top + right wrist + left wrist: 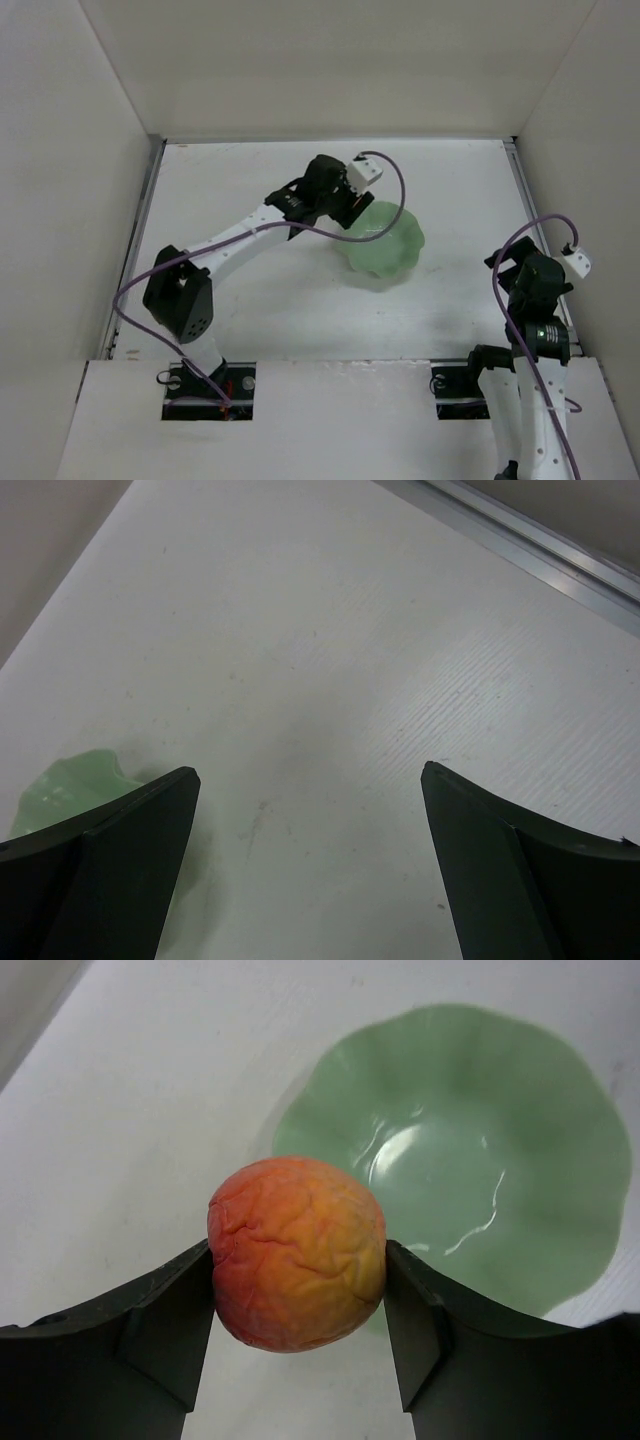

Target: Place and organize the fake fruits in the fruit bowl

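My left hand (298, 1265) grips the fruit (295, 1245) at the left rim of the bowl (560, 1120), so I'd carry it to the right over the centre, go low, then open slowly so it won't bounce out.

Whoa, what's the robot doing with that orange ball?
The left gripper is squeezing a wrinkly orange-red fake fruit and holding it at the edge of the mint-green fruit bowl. The bowl has nothing in it, so the fruit has not been dropped in yet. The right gripper is open and holds nothing, off to the side over the table.
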### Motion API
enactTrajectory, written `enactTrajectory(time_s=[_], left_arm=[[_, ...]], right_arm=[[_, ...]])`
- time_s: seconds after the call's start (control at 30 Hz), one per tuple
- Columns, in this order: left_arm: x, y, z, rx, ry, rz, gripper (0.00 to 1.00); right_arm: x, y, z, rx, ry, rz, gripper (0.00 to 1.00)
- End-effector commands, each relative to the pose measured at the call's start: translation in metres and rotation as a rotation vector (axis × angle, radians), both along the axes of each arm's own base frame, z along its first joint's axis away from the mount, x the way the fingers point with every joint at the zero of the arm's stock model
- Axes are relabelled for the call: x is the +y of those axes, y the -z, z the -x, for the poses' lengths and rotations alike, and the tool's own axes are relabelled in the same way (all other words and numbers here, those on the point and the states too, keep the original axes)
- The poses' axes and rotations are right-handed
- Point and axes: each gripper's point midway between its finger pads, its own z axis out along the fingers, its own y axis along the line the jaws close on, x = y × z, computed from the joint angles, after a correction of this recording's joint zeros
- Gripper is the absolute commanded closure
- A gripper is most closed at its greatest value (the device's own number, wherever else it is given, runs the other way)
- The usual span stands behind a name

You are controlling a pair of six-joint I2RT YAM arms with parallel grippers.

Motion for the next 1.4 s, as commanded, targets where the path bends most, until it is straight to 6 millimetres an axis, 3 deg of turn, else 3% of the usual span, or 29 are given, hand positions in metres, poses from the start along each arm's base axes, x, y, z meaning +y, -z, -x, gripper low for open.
enactTrajectory(time_s=[0.0,0.1,0.23,0.3,0.43,0.5,0.6,0.7,0.8,0.9,1.07,1.17,1.3,1.37], left_arm=[[-0.034,0.015,-0.013,0.010,0.003,-0.006,0.82],[-0.060,0.040,-0.019,0.047,0.046,-0.019,0.75],[-0.086,0.054,-0.027,0.072,0.081,0.001,0.51],[-0.095,0.048,-0.025,0.047,0.101,0.007,0.32],[-0.103,0.023,-0.022,-0.004,0.133,0.042,0.07],[-0.101,0.014,-0.020,-0.005,0.129,0.049,0.00],[-0.089,0.003,-0.017,-0.004,0.108,0.054,0.00],[-0.067,-0.024,-0.014,-0.019,0.067,0.080,0.00],[-0.022,-0.040,-0.017,0.006,-0.026,0.073,0.00],[0.041,-0.029,-0.018,0.099,-0.156,0.046,0.00],[0.182,0.012,-0.020,0.207,-0.539,0.074,0.00],[0.266,0.019,-0.017,0.205,-0.789,0.137,0.00],[0.356,0.024,0.008,0.144,-1.028,0.228,0.00],[0.390,0.035,0.029,0.129,-1.124,0.254,0.00]], right_arm=[[0.001,-0.007,0.000,-0.022,0.001,0.017,0.00],[0.003,-0.004,-0.002,-0.006,-0.009,0.019,0.00],[0.004,-0.001,-0.002,0.021,-0.010,0.028,0.00],[0.006,0.000,-0.002,0.025,-0.014,0.028,0.00],[0.008,0.000,-0.002,0.026,-0.021,0.034,0.00],[0.008,0.000,-0.002,0.024,-0.020,0.035,0.00],[0.009,0.000,-0.002,0.024,-0.021,0.036,0.00],[0.009,-0.001,-0.002,0.021,-0.023,0.037,0.00],[0.010,-0.002,-0.002,0.015,-0.026,0.037,0.00],[0.010,-0.003,-0.002,0.011,-0.028,0.037,0.00],[0.010,-0.004,-0.001,0.002,-0.027,0.037,0.00],[0.010,-0.005,-0.001,-0.001,-0.025,0.038,0.00],[0.011,-0.005,-0.001,-0.002,-0.028,0.038,0.00],[0.011,-0.004,-0.002,0.001,-0.030,0.038,0.00]])
